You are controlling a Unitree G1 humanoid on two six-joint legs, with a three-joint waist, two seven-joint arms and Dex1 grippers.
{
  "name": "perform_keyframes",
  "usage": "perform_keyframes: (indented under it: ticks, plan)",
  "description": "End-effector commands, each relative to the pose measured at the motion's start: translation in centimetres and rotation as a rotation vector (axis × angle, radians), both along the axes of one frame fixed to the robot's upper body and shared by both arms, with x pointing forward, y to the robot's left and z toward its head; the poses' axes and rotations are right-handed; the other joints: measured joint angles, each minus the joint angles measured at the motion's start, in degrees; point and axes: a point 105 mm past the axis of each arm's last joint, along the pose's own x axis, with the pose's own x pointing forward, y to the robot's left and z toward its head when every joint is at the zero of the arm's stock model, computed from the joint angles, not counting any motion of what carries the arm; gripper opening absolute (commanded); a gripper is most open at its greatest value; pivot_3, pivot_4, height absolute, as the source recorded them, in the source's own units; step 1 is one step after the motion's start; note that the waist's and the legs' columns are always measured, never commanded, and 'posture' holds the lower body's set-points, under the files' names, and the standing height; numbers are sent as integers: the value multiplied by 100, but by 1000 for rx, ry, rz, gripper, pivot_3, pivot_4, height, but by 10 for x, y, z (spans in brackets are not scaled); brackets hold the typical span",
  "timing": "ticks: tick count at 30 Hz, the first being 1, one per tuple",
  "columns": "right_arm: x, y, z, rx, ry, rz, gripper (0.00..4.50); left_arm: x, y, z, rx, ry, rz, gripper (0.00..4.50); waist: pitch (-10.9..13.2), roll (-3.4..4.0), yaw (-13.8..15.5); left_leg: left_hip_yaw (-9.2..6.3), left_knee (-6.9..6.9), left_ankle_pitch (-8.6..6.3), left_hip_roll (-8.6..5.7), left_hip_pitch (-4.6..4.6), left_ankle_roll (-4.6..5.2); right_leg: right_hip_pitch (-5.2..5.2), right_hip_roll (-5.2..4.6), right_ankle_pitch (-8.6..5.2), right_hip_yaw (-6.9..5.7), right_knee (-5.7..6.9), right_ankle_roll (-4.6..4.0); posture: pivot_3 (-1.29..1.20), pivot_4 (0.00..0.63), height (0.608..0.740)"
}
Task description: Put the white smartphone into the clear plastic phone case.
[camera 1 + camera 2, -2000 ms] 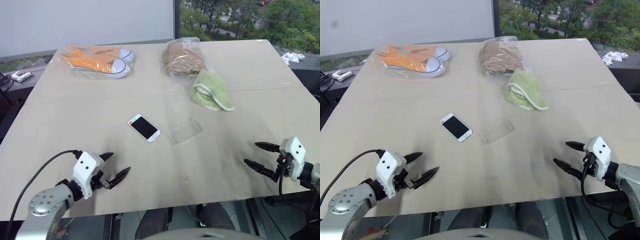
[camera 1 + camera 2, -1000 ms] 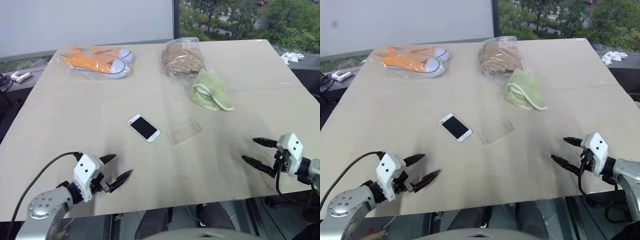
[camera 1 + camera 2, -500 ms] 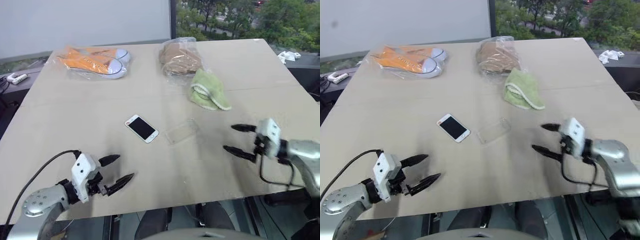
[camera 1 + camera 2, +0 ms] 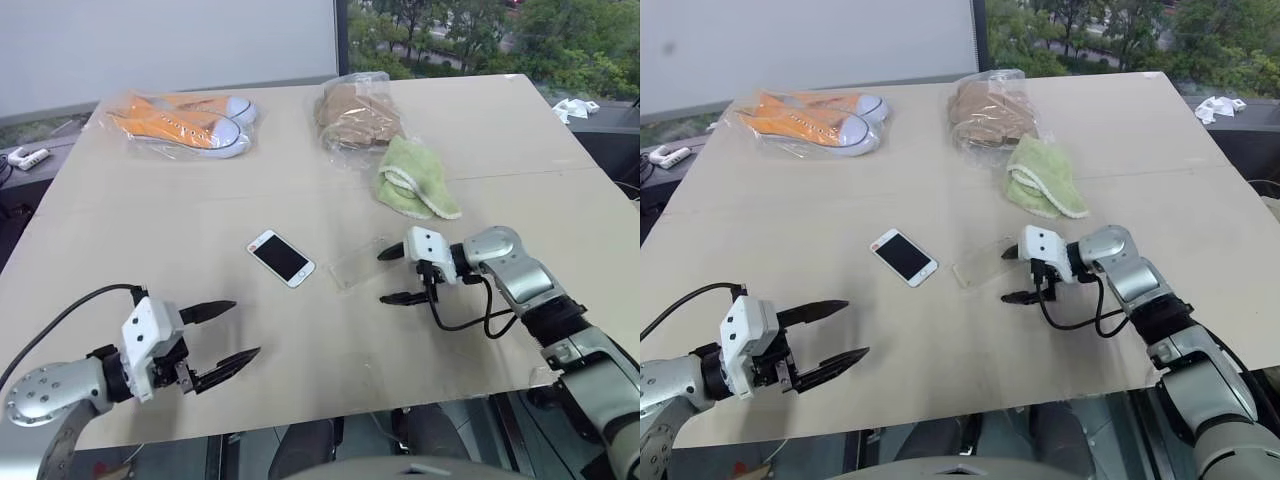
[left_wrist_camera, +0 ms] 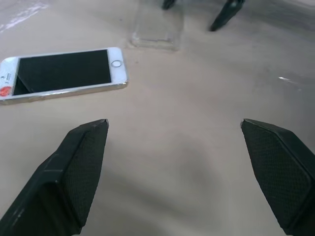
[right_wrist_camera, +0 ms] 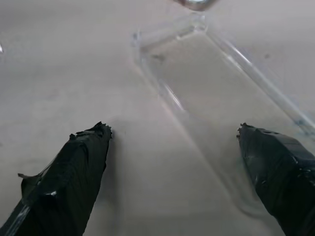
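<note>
Approach step: white smartphone (image 4: pixel 281 257) flat mid-table, clear plastic phone case (image 4: pixel 358 264) just beside it; right gripper (image 4: pixel 393 275) spread wide and empty at the case's end, left gripper (image 4: pixel 222 337) wide, empty, nearer; next, probably a grasp.

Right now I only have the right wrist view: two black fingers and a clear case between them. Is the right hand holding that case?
Observer: No. In the head view the right hand is open beside the clear plastic phone case, which lies flat on the table.
Operator: Where is the phone?
Observer: The white smartphone lies screen up on the table, just to the robot's left of the case and apart from it.
Operator: And the other hand?
Observer: The left hand is open and empty near the table's near edge, short of the phone.
</note>
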Motion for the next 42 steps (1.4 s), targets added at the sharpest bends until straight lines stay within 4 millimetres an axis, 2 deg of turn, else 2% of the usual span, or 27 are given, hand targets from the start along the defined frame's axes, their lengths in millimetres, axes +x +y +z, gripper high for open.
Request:
perform_keyframes:
  ticks: [1, 8, 15, 22, 25, 28, 31, 35, 41, 42]
  plan:
    - [4, -4, -6, -74, 8, -16, 3256, -1, -4, 11, 11, -51, -5, 4500, -1, -2, 6, 0, 1, 0, 0, 1, 0, 1, 0, 0, -1, 0, 0, 0, 150, 740]
    - [-4, -2, 0, -92, 24, 9, 79, 1, -2, 12, 17, -54, 3, 4500, -2, -1, 9, -1, 1, 0, 0, 1, 0, 2, -1, 0, -1, -1, 0, 0, 150, 740]
    - [-14, -12, 11, -78, 23, -23, 31, 5, 2, 9, 20, -54, -7, 4500, -1, 2, 17, -2, 0, -1, -1, -3, 0, 0, -2, 0, -2, -4, 0, 0, 150, 740]
    - [-48, -26, 18, -3, 86, -24, 31, 6, 0, 8, 19, -51, -18, 4500, 1, 3, 23, -6, -1, -1, -1, -9, 1, 1, -4, 0, -5, -10, 0, 0, 150, 740]
    - [-59, -23, 21, 49, 88, 23, 31, 7, -2, 7, 14, -47, -26, 4500, 1, 3, 5, -2, -1, -1, 0, -7, 1, 1, -3, 0, 1, -5, 0, 0, 150, 740]
    - [-59, -22, 19, 58, 71, 54, 31, 7, -2, 6, 13, -44, -28, 4500, 2, 3, -2, -2, -2, -1, 2, -4, 1, 1, -1, 0, 1, -3, 0, 0, 150, 740]
    - [-50, -24, 14, 24, 37, 64, 31, 8, -2, 7, 15, -46, -28, 4500, 2, 3, 11, -2, -1, -1, 1, -5, 1, 1, -2, 0, -1, -4, 0, 0, 150, 740]
    - [-41, -29, 7, -9, 15, 59, 1398, 8, -2, 9, 18, -50, -24, 4500, 2, 3, 22, -3, 0, -1, 0, -5, 1, 1, -3, 1, -3, -6, 0, 0, 150, 740]
    - [-37, -31, 14, 5, -16, 57, 4358, 7, -2, 10, 15, -48, -18, 4500, 2, 3, 17, -3, -1, -1, 0, -7, 0, 1, -3, 0, -2, -6, 0, 0, 150, 740]
    - [-38, -32, 17, 14, -15, 55, 4489, 8, -2, 10, 13, -48, -19, 4500, 2, 4, 17, -3, -1, -1, 0, -7, 0, 1, -3, 0, -2, -6, 0, 0, 150, 740]
